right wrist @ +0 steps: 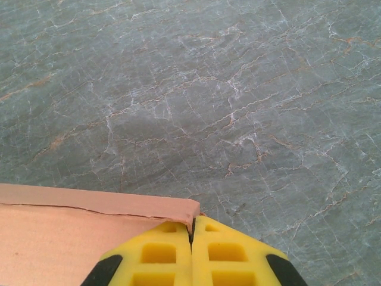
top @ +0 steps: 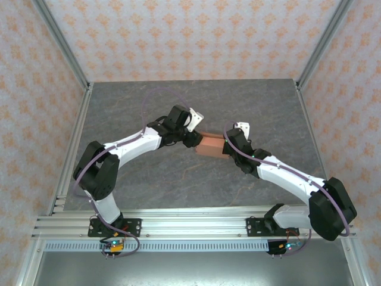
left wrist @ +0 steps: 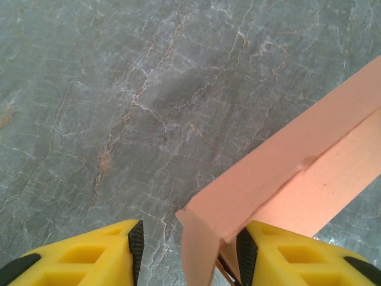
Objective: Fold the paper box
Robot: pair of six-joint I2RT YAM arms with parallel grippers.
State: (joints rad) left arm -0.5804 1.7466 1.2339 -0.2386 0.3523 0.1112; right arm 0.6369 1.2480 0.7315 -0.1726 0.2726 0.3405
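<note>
The paper box [top: 209, 146] is a small salmon-orange cardboard box, held above the grey tabletop [top: 178, 107] between the two arms. My left gripper [top: 193, 142] is at its left end with the jaws open. In the left wrist view a corner of the paper box [left wrist: 286, 173] and a loose end flap reach in between the fingers. The flap lies against the right finger [left wrist: 247, 256], with a clear gap to the left one. My right gripper [top: 228, 149] is shut on the box's right end. In the right wrist view the yellow fingers [right wrist: 208, 250] pinch the wall of the paper box [right wrist: 89, 226] at its corner.
Patterned walls and metal frame posts [top: 65, 53] enclose the table on three sides. A slotted rail [top: 190, 223] runs along the near edge by the arm bases. Bare marbled surface [right wrist: 238, 89] lies beneath and beyond the box.
</note>
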